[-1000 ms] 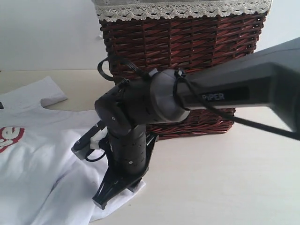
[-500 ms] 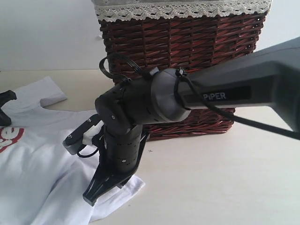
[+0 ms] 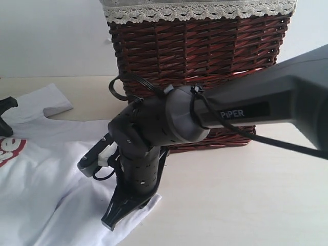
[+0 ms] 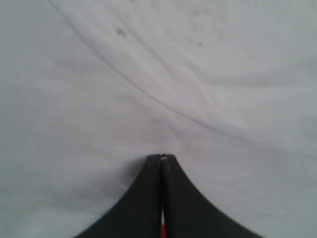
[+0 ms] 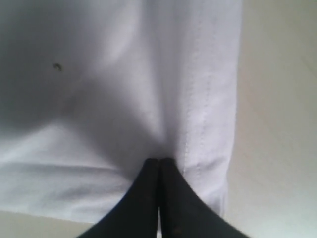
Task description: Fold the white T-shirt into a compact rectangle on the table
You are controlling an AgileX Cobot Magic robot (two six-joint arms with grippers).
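Note:
The white T-shirt (image 3: pixel 41 174) lies spread on the table (image 3: pixel 246 195) at the left, with red-outlined letters (image 3: pixel 10 151) near the edge and one sleeve (image 3: pixel 48 100) toward the back. My right gripper (image 3: pixel 110 224) points down, shut, with its tips on the shirt's near right corner. In the right wrist view the gripper (image 5: pixel 158 161) presses the T-shirt (image 5: pixel 99 99) just beside the stitched hem (image 5: pixel 208 124). Only a black part of my left gripper (image 3: pixel 4 115) shows at the far left. In its own view the left gripper (image 4: pixel 161 157) is shut, tips on the T-shirt (image 4: pixel 148 74).
A brown wicker basket (image 3: pixel 200 61) with a lace-trimmed lining (image 3: pixel 200 10) stands at the back, right behind the right arm's wrist. Bare table stretches to the right of the shirt and in front of the basket.
The right gripper swung a little left, then came back right and down onto the shirt's corner. A part of the left gripper has come into view at the left edge.

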